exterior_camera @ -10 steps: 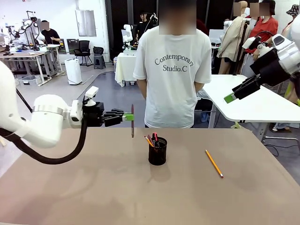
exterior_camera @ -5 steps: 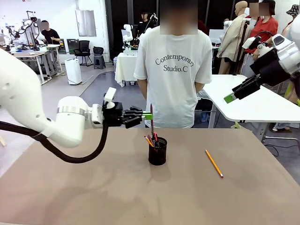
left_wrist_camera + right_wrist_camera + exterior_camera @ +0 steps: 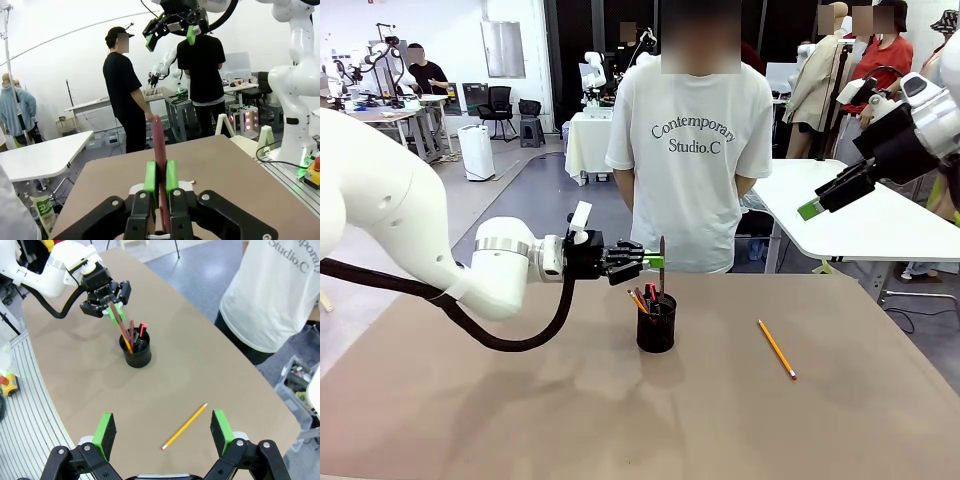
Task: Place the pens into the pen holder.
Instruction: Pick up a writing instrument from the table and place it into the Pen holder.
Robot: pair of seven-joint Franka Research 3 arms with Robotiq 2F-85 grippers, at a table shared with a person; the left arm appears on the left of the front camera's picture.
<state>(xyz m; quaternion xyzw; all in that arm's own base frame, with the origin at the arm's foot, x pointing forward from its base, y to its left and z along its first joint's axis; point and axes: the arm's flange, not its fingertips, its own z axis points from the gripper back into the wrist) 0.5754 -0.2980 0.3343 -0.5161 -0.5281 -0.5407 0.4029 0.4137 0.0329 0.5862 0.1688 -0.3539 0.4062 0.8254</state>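
Observation:
My left gripper (image 3: 656,262) is shut on a brownish-pink pen (image 3: 661,266), held upright right over the black mesh pen holder (image 3: 656,324). The pen's lower end reaches the holder's mouth. In the left wrist view the pen (image 3: 159,150) stands pinched between the green pads (image 3: 150,177). A red-tipped pen (image 3: 650,293) and an orange one (image 3: 638,301) stand in the holder. A yellow pencil (image 3: 776,348) lies on the table to the right, below my open right gripper (image 3: 162,432), which hangs high up at the right (image 3: 823,201). The right wrist view shows the holder (image 3: 136,352) and pencil (image 3: 185,426).
A person in a white T-shirt (image 3: 697,150) stands at the table's far edge, just behind the holder. The brown table (image 3: 520,400) spreads wide on all sides. A white table (image 3: 860,225) stands at the far right.
My left gripper has carried the pen to the right, from left of the holder to a spot over it, and a little lower. The right arm has stayed still.

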